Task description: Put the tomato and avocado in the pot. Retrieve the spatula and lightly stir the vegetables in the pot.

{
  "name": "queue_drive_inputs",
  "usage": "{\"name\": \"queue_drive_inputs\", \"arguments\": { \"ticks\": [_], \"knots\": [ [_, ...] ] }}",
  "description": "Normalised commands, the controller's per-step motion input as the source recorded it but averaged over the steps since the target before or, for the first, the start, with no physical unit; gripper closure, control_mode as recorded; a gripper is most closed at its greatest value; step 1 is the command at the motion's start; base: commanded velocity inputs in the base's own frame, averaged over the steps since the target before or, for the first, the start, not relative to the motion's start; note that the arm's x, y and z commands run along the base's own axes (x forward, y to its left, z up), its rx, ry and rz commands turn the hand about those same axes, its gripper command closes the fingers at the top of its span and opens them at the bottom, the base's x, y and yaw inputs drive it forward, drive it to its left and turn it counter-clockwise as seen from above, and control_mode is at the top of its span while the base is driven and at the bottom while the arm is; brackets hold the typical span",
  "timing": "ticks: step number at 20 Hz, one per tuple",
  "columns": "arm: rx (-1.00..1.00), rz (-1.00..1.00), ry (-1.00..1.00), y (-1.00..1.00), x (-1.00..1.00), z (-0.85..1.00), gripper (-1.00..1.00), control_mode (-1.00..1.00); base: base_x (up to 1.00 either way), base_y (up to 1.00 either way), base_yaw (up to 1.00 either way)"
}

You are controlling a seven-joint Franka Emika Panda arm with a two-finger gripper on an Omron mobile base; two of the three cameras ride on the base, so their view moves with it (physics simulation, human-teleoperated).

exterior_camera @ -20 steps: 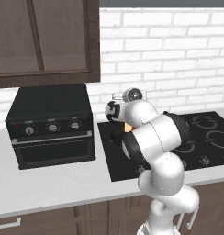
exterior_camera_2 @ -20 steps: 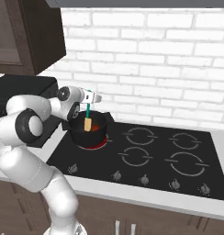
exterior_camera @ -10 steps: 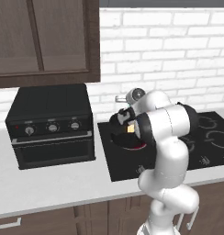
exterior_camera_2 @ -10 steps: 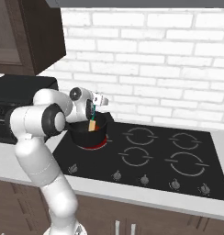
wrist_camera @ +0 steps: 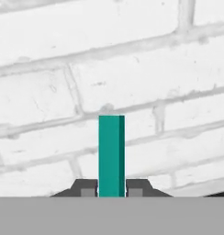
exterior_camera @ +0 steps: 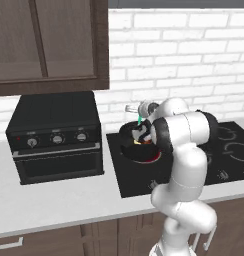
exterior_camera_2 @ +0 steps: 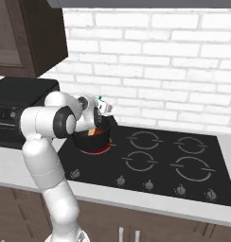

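Teal spatula [wrist_camera: 111,156] sat clamped in the closed hand [wrist_camera: 111,189] over the pot [exterior_camera_2: 92,137]; we judged stirring underway, vegetables seemingly already inside.

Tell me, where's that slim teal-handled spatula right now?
The slim teal-handled spatula is clamped in the claw, its handle sticking up before the white brick wall, above the black pot.

No readable text, labels, brands or numbers appear on anything in these views.
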Motion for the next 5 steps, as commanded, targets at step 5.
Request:
{"name": "queue_drive_inputs", "arguments": {
  "ticks": [5],
  "knots": [
    [0.21, 0.01, -0.06, 0.0, -0.11, 0.16, 1.0, -1.0, 0.0, 0.0, 0.0]
  ]
}}
